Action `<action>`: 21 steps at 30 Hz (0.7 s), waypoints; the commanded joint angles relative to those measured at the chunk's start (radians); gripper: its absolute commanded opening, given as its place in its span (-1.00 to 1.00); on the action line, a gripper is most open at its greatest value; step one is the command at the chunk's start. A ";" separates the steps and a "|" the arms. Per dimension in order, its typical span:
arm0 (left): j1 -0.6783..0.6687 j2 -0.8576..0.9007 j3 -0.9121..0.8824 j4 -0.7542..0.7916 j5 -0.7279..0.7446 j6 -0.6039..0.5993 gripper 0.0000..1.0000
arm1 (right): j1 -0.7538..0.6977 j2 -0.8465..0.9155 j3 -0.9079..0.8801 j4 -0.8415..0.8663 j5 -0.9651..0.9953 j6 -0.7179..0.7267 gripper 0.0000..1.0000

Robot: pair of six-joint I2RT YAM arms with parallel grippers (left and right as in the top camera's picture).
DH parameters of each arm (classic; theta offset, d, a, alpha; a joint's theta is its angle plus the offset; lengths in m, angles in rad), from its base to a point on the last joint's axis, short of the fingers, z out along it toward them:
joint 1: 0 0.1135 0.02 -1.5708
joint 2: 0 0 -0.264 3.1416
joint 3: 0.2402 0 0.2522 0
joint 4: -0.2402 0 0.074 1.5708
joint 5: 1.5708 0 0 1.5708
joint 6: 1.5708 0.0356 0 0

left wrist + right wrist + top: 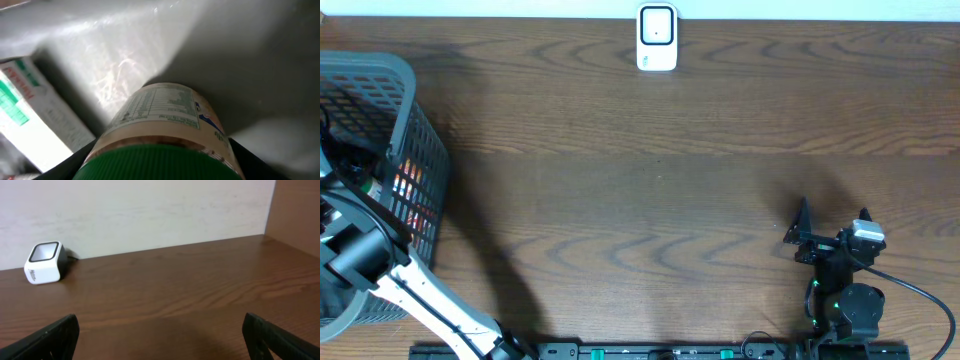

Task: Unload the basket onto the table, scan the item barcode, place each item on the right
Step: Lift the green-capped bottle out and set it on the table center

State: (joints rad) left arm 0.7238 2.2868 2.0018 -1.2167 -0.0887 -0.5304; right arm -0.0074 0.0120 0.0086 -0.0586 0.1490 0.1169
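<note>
Step in hand: picking up the item. Left claw is down inside the grey mesh basket, jaws astride a jar; cannot tell whether the pads bear on it.

Jar: cylindrical, ribbed green screw lid, glossy label with a fine-print nutrition table. No barcode in view. Beside it in the basket lies a white carton with green and red print.

Right claw: wide open, empty, well apart from the basket.

Barcode scanner: white rounded block on the wood-grain counter, far from the basket.

Next, likely: open the left claw again at the basket, letting go of the jar.
</note>
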 commanded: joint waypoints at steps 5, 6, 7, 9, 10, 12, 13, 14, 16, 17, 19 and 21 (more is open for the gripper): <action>0.003 -0.381 0.001 -0.041 0.031 -0.006 0.01 | -0.004 -0.005 -0.003 -0.002 -0.004 -0.014 0.98; 0.003 -0.431 0.001 -0.047 0.054 -0.006 0.02 | -0.004 -0.005 -0.003 -0.002 -0.004 -0.014 0.98; 0.003 -0.493 0.001 -0.052 0.090 -0.006 0.04 | -0.004 -0.005 -0.003 -0.002 -0.004 -0.014 0.98; 0.003 -0.609 0.001 -0.059 0.182 -0.006 0.07 | -0.004 -0.005 -0.003 -0.002 -0.004 -0.014 0.98; 0.003 -0.657 0.001 -0.062 0.236 -0.006 0.07 | -0.004 -0.005 -0.003 -0.002 -0.004 -0.014 0.98; -0.013 -0.768 0.001 -0.062 0.373 -0.002 0.08 | -0.004 -0.005 -0.003 -0.002 -0.004 -0.014 0.98; -0.029 -0.816 0.001 -0.061 0.433 -0.002 0.08 | -0.004 -0.005 -0.003 -0.002 -0.004 -0.014 0.99; -0.049 -0.854 0.001 -0.061 0.480 -0.002 0.08 | -0.004 -0.005 -0.003 -0.002 -0.004 -0.014 0.99; -0.127 -0.934 0.000 -0.061 0.550 -0.006 0.08 | -0.004 -0.005 -0.003 -0.002 -0.004 -0.014 0.99; -0.172 -0.960 0.000 -0.061 0.556 -0.011 0.08 | -0.004 -0.005 -0.003 -0.002 -0.004 -0.014 0.99; -0.292 -0.999 0.000 -0.059 0.547 -0.023 0.14 | -0.004 -0.005 -0.003 -0.002 -0.004 -0.014 0.98; -0.453 -1.013 0.000 -0.054 0.523 -0.029 0.15 | -0.004 -0.005 -0.003 -0.002 -0.004 -0.014 0.99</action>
State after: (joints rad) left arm 0.4282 1.2663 1.9987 -1.2770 0.3805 -0.5434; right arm -0.0074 0.0120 0.0086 -0.0582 0.1493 0.1169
